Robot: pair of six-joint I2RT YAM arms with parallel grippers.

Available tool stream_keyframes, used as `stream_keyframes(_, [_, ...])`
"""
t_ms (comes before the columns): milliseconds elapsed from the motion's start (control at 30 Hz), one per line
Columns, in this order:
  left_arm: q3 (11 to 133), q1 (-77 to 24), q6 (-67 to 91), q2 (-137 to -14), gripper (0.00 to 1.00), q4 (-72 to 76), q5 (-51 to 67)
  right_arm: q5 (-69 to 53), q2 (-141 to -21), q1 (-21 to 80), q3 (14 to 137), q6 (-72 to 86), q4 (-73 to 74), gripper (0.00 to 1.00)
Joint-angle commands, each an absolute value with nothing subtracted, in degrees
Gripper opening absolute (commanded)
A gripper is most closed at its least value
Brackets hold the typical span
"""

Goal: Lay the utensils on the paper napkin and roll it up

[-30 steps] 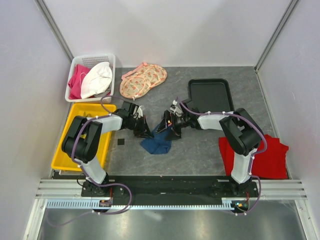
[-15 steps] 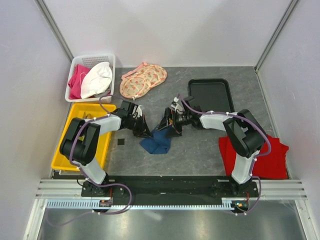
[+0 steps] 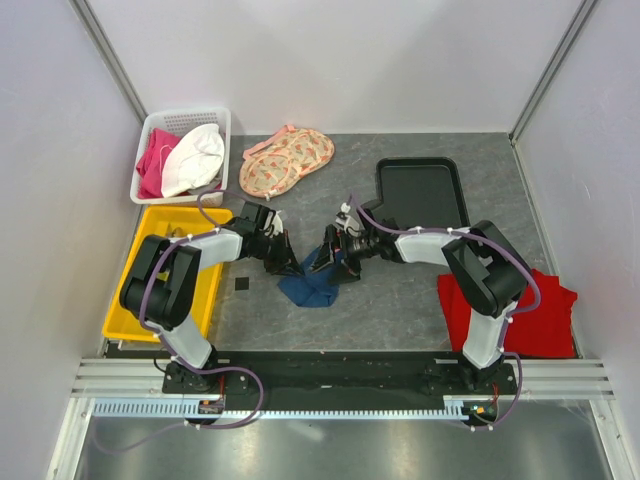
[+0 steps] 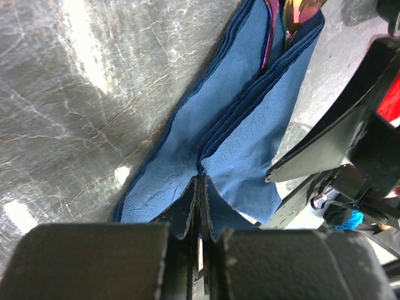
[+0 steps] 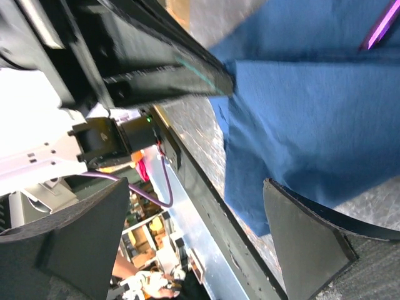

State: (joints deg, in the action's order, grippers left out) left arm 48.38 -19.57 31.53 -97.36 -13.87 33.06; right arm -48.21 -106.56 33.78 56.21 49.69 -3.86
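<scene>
The navy paper napkin [image 3: 312, 288] lies folded and bunched on the grey table between my two arms. In the left wrist view my left gripper [image 4: 200, 182] is shut on the near edge of the napkin [image 4: 187, 144], pinching its layers. The utensils [image 4: 277, 22] show slim purple-tinted handles and gold heads tucked in the napkin's far fold. My left gripper [image 3: 285, 263] is at the napkin's left corner. My right gripper [image 3: 327, 262] is open over its upper right part. In the right wrist view its fingers [image 5: 306, 244] stand wide apart beside the napkin [image 5: 312, 119]. A purple handle [image 5: 379, 30] shows at the top.
A white basket [image 3: 148, 132] with pink and white cloths stands back left, next to peach floral fabric [image 3: 286, 162]. A black tray [image 3: 418, 190] is back right. A yellow bin [image 3: 132, 268] is at left, a red cloth [image 3: 525, 312] at right, and a small black square [image 3: 241, 287] near the bin.
My right gripper has moved a little left and down over the napkin. The napkin has bunched slightly. My left gripper has stayed shut on its edge.
</scene>
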Motion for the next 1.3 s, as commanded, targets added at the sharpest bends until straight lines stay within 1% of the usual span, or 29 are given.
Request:
stream_keyframes(0, [49.22, -19.07, 29.44, -98.35, 0.02, -13.89, 32.26, -50.01, -104.68, 34.54, 54.14, 49.22, -4.22, 0.94])
stream_keyframes(133, [49.48, -19.07, 29.71, -98.88, 0.02, -13.71, 32.26, -49.66, -105.03, 35.77, 52.74, 48.35, -3.52, 0.95])
stream_keyframes(333, [49.40, -19.07, 29.53, -99.05, 0.02, -13.80, 32.17, -48.78, -106.61, 36.04, 54.31, 43.77, -0.18, 0.95])
stream_keyframes(600, [49.57, -19.07, 29.53, -99.49, 0.02, -13.89, 32.43, -50.45, -103.19, 36.03, 59.15, 44.47, 1.32, 0.96])
stream_keyframes(667, [49.40, -19.07, 29.53, -99.49, 0.02, -13.71, 32.43, -50.89, -102.83, 36.30, 59.06, 45.08, 1.32, 0.96])
stream_keyframes(900, [49.57, -19.07, 29.53, -99.76, 0.02, -13.71, 32.52, -51.94, -103.89, 36.91, 56.43, 45.79, 0.44, 0.91])
stream_keyframes(1267, [49.39, -19.07, 30.06, -100.37, 0.02, -13.36, 32.70, -51.68, -106.26, 38.85, 54.32, 44.56, 0.44, 0.91])
